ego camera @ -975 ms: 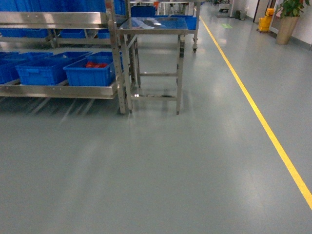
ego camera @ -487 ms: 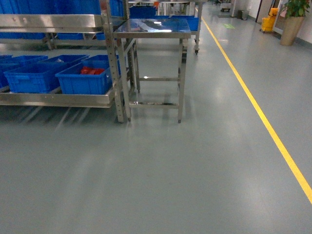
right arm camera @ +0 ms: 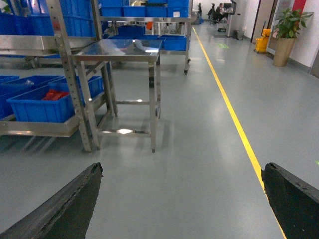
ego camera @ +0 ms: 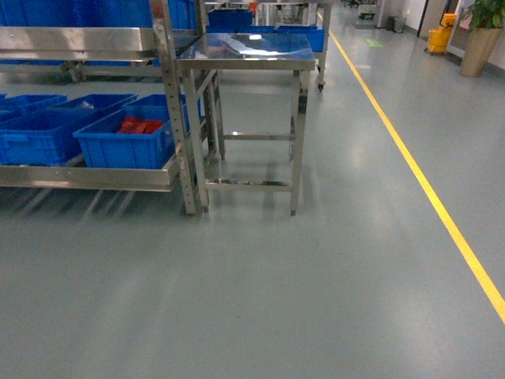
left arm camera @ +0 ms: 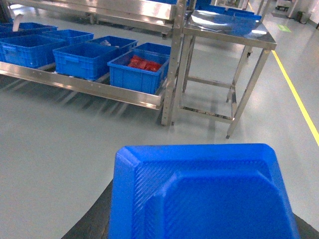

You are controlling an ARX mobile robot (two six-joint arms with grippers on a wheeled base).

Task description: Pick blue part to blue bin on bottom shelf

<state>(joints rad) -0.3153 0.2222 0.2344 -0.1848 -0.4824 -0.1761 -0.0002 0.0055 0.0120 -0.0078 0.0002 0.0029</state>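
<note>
While the rack's bottom shelf (ego camera: 87, 175) holds blue crates, my right gripper (right arm camera: 182, 199) is spread wide; my left gripper is closed on something blue.

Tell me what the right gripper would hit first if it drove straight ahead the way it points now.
Nothing close: between the open black fingers the way is bare grey floor. Farther on, roughly in line, stands the steel table, probably its front right leg first, though depth is hard to judge.
</note>
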